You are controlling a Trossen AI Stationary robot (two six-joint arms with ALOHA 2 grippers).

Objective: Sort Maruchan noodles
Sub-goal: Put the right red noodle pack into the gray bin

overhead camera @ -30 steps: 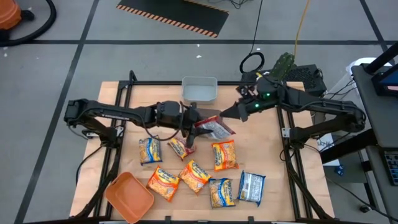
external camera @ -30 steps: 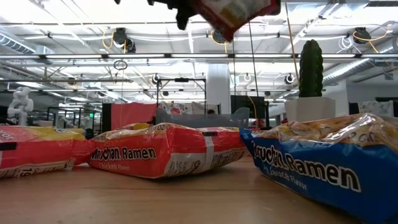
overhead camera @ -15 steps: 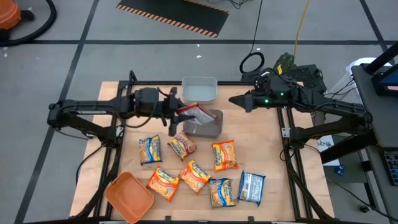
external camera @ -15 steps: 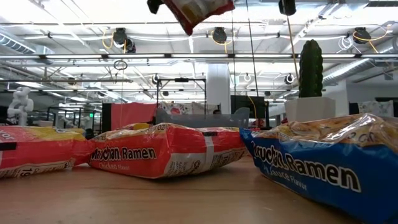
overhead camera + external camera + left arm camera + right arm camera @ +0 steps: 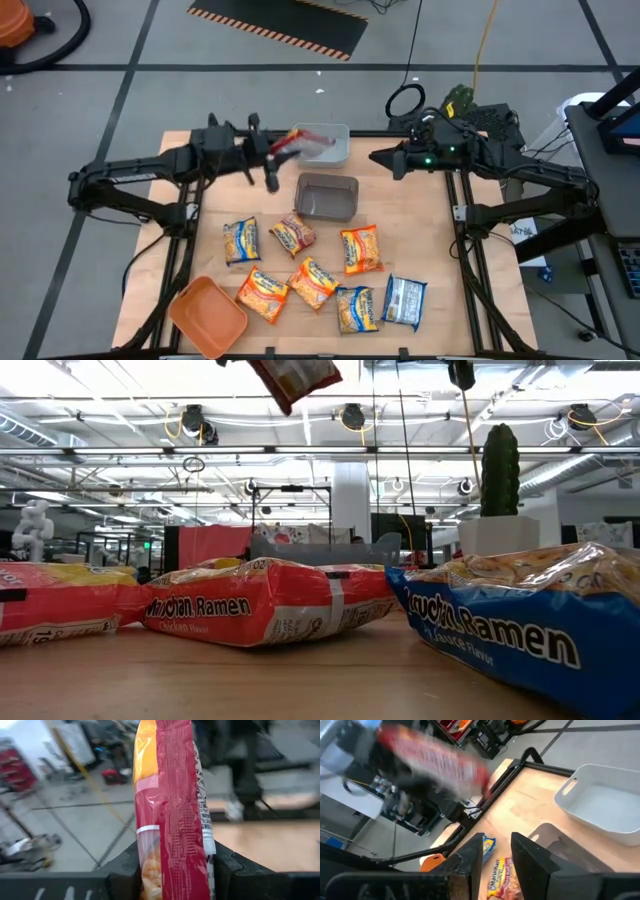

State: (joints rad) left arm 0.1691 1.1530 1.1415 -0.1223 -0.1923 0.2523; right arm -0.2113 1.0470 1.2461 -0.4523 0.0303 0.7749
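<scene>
We see the left gripper (image 5: 275,152) clamped on a red Maruchan ramen packet (image 5: 300,140), held in the air at the white bin (image 5: 335,150). Right gripper (image 5: 378,158) hovers nr the table's far right, fingers (image 5: 470,857) slightly apart, empty. 7 packets (image 5: 361,249) lie on the wooden table (image 5: 430,240), nr the grey bin (image 5: 327,197).

One red packet (image 5: 300,141) hung in the air, edge-on and upright in the left wrist view (image 5: 172,810), red with an orange-yellow panel, pinched at its lower end. Seven packets lay flat on the table in a loose cluster: four orange-yellow ones (image 5: 241,241) (image 5: 293,233) (image 5: 361,249) (image 5: 262,293) (image 5: 313,283), two blue ones with yellow noodles (image 5: 357,309), and a blue-and-silver one (image 5: 405,301) nearest the right edge.
</scene>
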